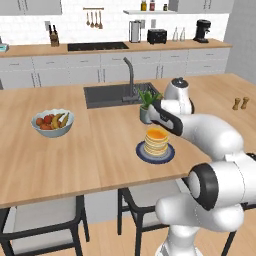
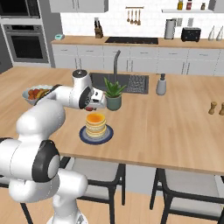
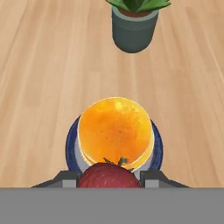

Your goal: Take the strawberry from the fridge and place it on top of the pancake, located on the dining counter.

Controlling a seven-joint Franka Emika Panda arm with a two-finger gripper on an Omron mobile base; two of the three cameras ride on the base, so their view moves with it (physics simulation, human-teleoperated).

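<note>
The strawberry [image 3: 109,174], dark red with a green stalk, sits between my two fingertips, and my gripper [image 3: 110,179] is shut on it. It hangs just above the near edge of the pancake [image 3: 114,130], a pale stack with a glossy orange top on a dark plate [image 3: 70,148]. From the right base view, my gripper [image 2: 91,107] hovers a little above and to the left of the pancake [image 2: 95,124] on the dining counter [image 2: 166,131]. In the left base view my forearm reaches over the pancake [image 1: 156,140]. The fridge is out of view.
A potted plant [image 1: 147,106] stands just behind the pancake, with the dark sink [image 1: 107,95] and faucet beyond. A fruit bowl [image 1: 52,123] sits at the left, two small shakers [image 1: 239,103] at the right, a soap dispenser [image 2: 161,85] by the sink. Chairs [image 1: 45,220] line the near edge.
</note>
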